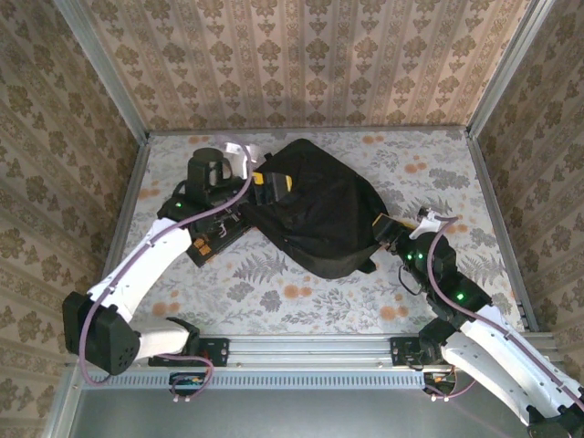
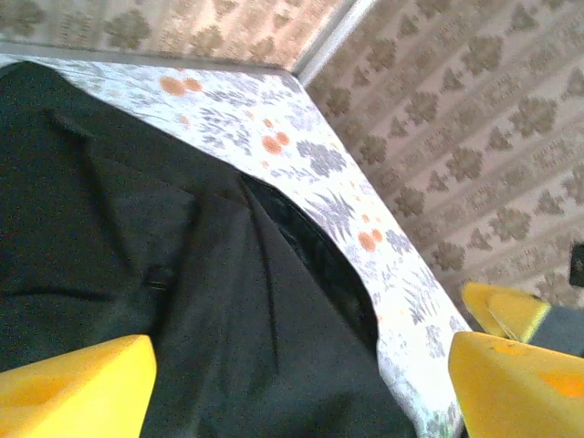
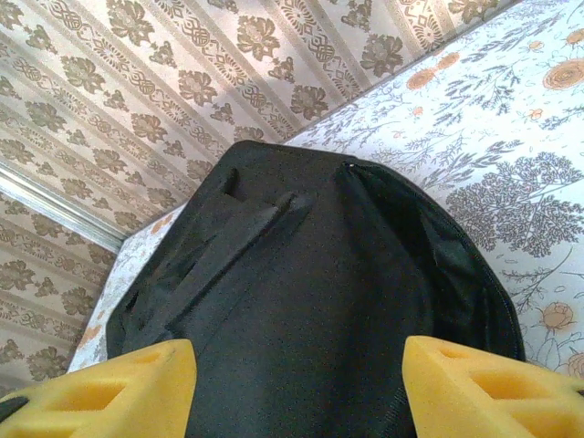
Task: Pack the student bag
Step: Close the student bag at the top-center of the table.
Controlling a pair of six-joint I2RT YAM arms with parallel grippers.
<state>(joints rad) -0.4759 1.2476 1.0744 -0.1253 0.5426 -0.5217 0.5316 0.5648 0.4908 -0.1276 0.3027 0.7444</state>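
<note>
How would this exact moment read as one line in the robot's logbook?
student bag: lying on table | left jaws: open over bag fabric | right jaws: apart astride bag's end, grip unclear

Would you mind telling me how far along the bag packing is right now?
Done: the bag lies on the table, looking bulky; its contents are hidden. In hand: nothing is held; the left gripper and right gripper are open, at opposite sides of the bag. Remaining: its zip looks open, so closing it probably remains.
</note>
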